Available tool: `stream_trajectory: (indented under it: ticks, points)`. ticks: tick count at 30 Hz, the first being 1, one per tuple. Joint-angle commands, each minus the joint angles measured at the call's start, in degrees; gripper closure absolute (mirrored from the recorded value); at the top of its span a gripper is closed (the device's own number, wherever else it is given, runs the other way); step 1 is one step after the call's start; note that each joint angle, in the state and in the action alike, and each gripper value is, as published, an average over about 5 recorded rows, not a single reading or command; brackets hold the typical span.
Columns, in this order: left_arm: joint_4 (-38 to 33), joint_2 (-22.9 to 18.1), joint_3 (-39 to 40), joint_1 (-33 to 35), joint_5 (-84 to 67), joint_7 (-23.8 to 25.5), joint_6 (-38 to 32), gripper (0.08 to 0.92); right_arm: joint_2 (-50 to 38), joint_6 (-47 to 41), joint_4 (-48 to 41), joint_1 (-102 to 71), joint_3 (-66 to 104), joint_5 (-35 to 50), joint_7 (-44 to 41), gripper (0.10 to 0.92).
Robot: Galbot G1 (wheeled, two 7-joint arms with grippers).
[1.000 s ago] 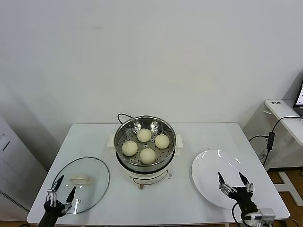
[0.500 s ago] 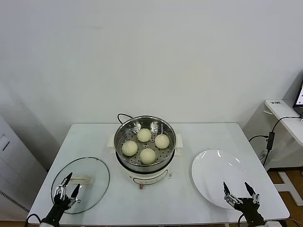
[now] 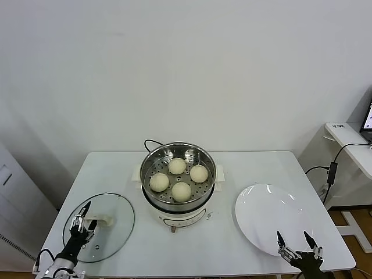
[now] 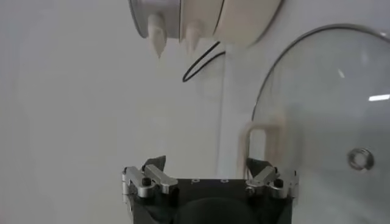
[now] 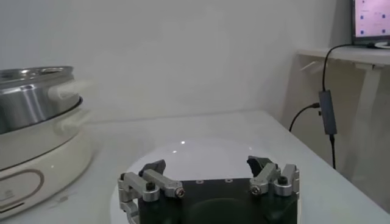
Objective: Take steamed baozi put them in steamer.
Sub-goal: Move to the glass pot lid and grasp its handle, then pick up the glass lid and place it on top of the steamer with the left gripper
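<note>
The steamer [image 3: 152,163] is a shiny steel basket on a cream cooker base [image 3: 177,218] at the table's middle. Several round cream-white baozi [image 3: 181,191] lie on its perforated floor. My left gripper [image 3: 86,216] hangs open and empty over the near-left table, above the glass lid [image 3: 113,209] and beside its white handle [image 3: 100,220]. In the left wrist view the gripper [image 4: 206,164] has nothing between its jaws, and the lid's handle [image 4: 262,146] lies just beyond. My right gripper [image 3: 293,237] stands open and empty at the white plate's [image 3: 261,209] near edge.
The plate [image 5: 201,149] is bare. A black cord [image 3: 150,142] runs behind the cooker; it also shows in the left wrist view [image 4: 201,61]. A side desk with a screen [image 3: 367,119] and hanging cable [image 3: 334,168] stands to the far right, off the table.
My left gripper has moved inward over the glass lid toward its handle. My right gripper has drawn back toward the table's front edge. The baozi and steamer have not moved.
</note>
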Motion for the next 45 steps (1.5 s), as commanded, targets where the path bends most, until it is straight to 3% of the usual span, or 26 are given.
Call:
stream_trajectory:
  ticks: [1, 13, 23, 33, 39, 45]
  points:
    - [1.62, -0.44, 0.56, -1.83, 1.05, 0.9, 1.32, 0.274, 0.38, 0.38, 0.01, -0.77, 0.36, -0.16, -0.33, 0.203]
    - [3.88, 0.44, 0.59, -3.4, 2.22, 0.32, 0.79, 0.621, 0.68, 0.94, -0.15, -0.98, 0.14, -0.22, -0.62, 0.203]
    - [2.54, -0.27, 0.4, -3.03, 5.26, -4.91, 0.6, 0.887, 0.93, 1.65, -0.42, -0.85, 0.05, -0.55, -0.84, 0.203]
    - [-5.96, 0.89, 0.45, 0.86, 2.36, -4.56, 3.66, 0.903, -0.02, 1.31, -0.16, 0.24, -0.67, -0.81, -0.68, 0.203]
    - [-15.09, 3.88, 2.22, 2.92, -4.82, 2.57, 9.8, 0.903, -0.43, 1.09, 0.39, 0.7, -1.17, -1.51, -0.65, 0.203]
    - [-23.61, 9.88, 4.25, 4.22, -15.46, 11.7, 21.9, 0.903, -0.51, 0.95, 0.99, 0.79, -1.17, -1.72, -0.72, 0.203]
